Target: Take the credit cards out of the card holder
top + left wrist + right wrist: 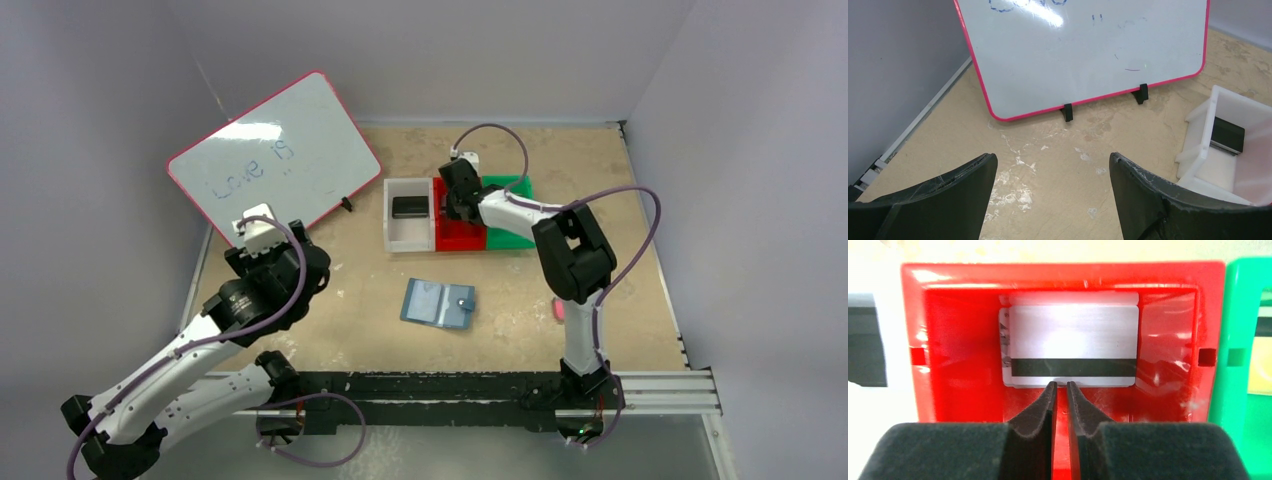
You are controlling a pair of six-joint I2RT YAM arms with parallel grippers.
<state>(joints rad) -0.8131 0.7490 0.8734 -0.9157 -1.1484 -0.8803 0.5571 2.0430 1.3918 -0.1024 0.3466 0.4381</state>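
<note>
While r. fingers (1040,407) stand barely apart, silver card (1073,335) lies just beyond.

You'll see the red bin (948,340) is glossy moulded plastic, throwing bright highlights. The silvery card (1073,335) has a brushed, metallic sheen with a matt black stripe. The pads (1035,412) of your right gripper (1060,386) look like matt, dark foam. The table (1048,165) is matt beige, mottled and scuffed white; the whiteboard (1073,45) is smooth and glossy
</note>
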